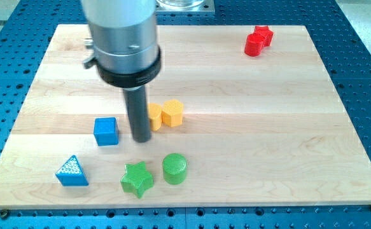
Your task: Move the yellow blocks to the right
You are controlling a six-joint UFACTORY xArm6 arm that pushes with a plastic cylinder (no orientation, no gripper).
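Two yellow blocks sit near the board's middle. A yellow hexagon (172, 112) is on the right, and a second yellow block (154, 116), partly hidden by the rod, touches its left side; its shape is unclear. My tip (141, 139) rests on the board just left of this second yellow block, touching or nearly touching it. The blue cube (106, 131) lies to the tip's left.
A blue triangle (71, 171) lies at the bottom left. A green star (137, 179) and a green cylinder (174, 168) lie below the tip. Two red blocks (258, 40) sit together at the top right. The wooden board (287, 140) ends at a blue perforated table.
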